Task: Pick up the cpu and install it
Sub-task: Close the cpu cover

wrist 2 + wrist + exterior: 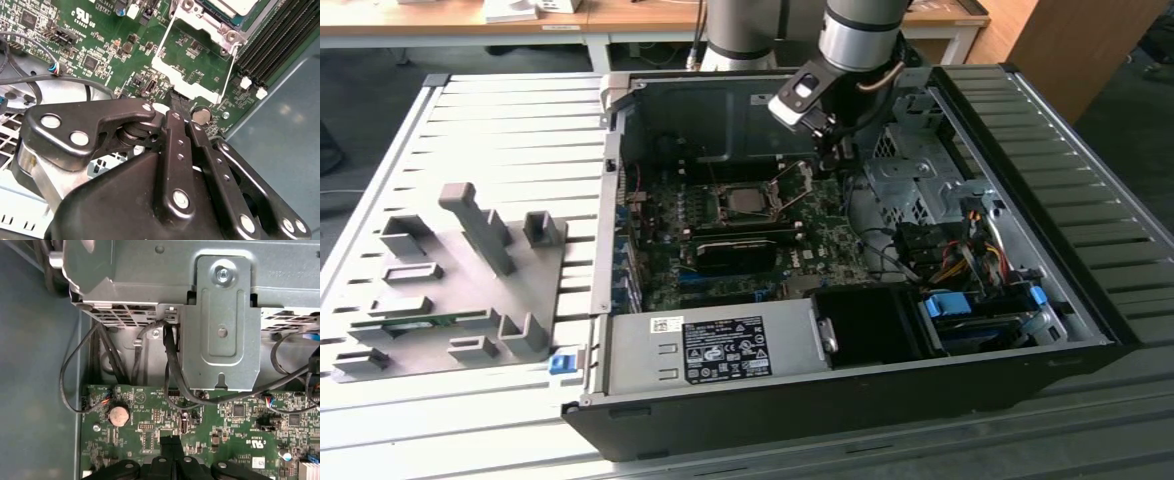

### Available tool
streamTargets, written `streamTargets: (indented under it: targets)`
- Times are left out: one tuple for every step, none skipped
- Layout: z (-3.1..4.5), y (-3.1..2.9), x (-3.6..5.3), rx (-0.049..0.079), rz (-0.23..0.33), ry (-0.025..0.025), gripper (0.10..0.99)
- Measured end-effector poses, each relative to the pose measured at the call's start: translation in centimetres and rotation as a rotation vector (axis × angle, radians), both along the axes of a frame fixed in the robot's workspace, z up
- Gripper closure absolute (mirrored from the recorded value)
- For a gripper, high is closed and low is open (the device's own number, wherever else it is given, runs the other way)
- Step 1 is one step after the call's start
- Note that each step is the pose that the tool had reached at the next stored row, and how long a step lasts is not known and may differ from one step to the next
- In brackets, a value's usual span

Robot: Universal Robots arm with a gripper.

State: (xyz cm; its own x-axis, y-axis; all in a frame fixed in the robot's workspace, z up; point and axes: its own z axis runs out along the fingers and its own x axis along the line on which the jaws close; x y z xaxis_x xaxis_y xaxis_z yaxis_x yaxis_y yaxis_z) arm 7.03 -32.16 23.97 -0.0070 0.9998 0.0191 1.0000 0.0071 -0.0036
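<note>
Gripper (176, 100), black linkage in the foreground of both wrist views: the fingers are closed together with nothing between them, and the tips point down at the motherboard (100, 40). They end just beside the free edge of the hinged metal frame (162, 64); whether they touch it cannot be told. A coin cell (201, 116) lies close by the tips.

The frame is swung open and lies between the fingertips and the cpu (232, 5). The cpu rests flat in its socket (225, 34), silver top upward, apparently seated. Being square, it offers no long axis.

In the exterior view the cpu (750, 203) lies to the exterior view's left of the gripper, near but apart, inside the open computer case (854, 405). The arm (861, 35) descends from beyond the far wall of the case, with the wrist upright and the fingers low over the board.
</note>
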Motion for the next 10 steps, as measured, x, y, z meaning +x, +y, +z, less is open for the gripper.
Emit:
streamTargets:
  targets:
    - [0.04, 0.0, -0.03, 0.001, 0.0, 0.003, 0.98]
    - [0.1, 0.0, -0.05, 0.001, 0.0, 0.0067, 0.98]
    - [0.21, 0.0, -0.07, 0.001, 0.0, 0.0123, 0.98]
    - [0.27, 0.0, -0.08, 0.002, 0.0, 0.018, 0.98]
    - [0.3, 0.0, -0.13, 0.002, 0.0, 0.0226, 0.98]
    - [0.3, 0.0, -0.22, 0.002, 0.0, 0.0247, 0.98]
    - [0.31, 0.0, -0.3, 0.002, 0.0, 0.0274, 0.98]
    - [0.32, 0.0, -0.39, 0.003, 0.0, 0.0297, 0.98]
    - [0.32, 0.0, -0.51, 0.003, 0.0, 0.0308, 0.98]
    - [0.32, 0.0, -0.69, 0.004, 0.0, 0.0309, 0.98]
